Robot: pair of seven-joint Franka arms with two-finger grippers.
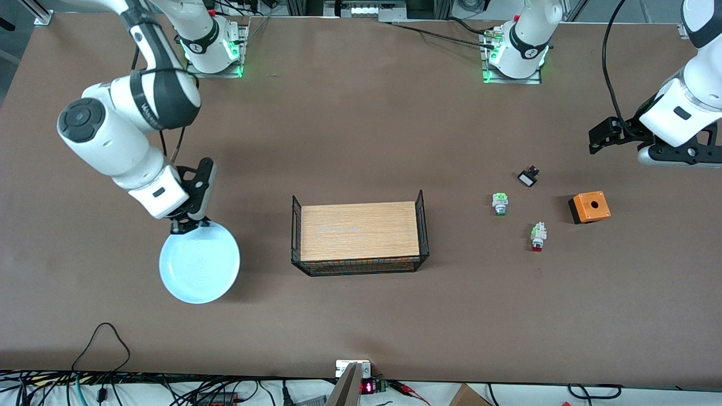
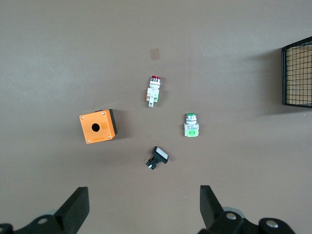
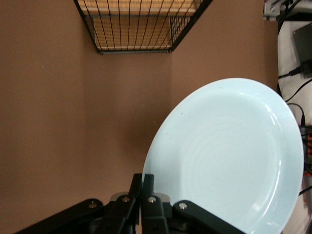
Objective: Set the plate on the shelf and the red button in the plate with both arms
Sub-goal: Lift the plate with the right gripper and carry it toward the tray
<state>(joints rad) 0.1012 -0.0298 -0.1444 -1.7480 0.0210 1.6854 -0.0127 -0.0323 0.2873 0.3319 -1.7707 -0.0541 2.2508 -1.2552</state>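
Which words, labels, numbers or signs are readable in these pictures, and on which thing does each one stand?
Right arm's dark band: pale lettering, too blurred to read.
Small display at the table edge nearest the front camera: red glowing digits, too small to read.
Wooden board in the wire basket: faint pale marks, not readable.
Plate, red button, green button, orange box: no text visible.

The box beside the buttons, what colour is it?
Orange box with a black back, clearest in the left wrist view.

A black wire basket with a wooden floor (image 1: 359, 237) sits mid-worktop (image 1: 361, 129); toward the left arm's end lie a green-capped button (image 1: 500, 203), a black-and-white switch (image 1: 528, 177) and an orange box (image 1: 590, 207).
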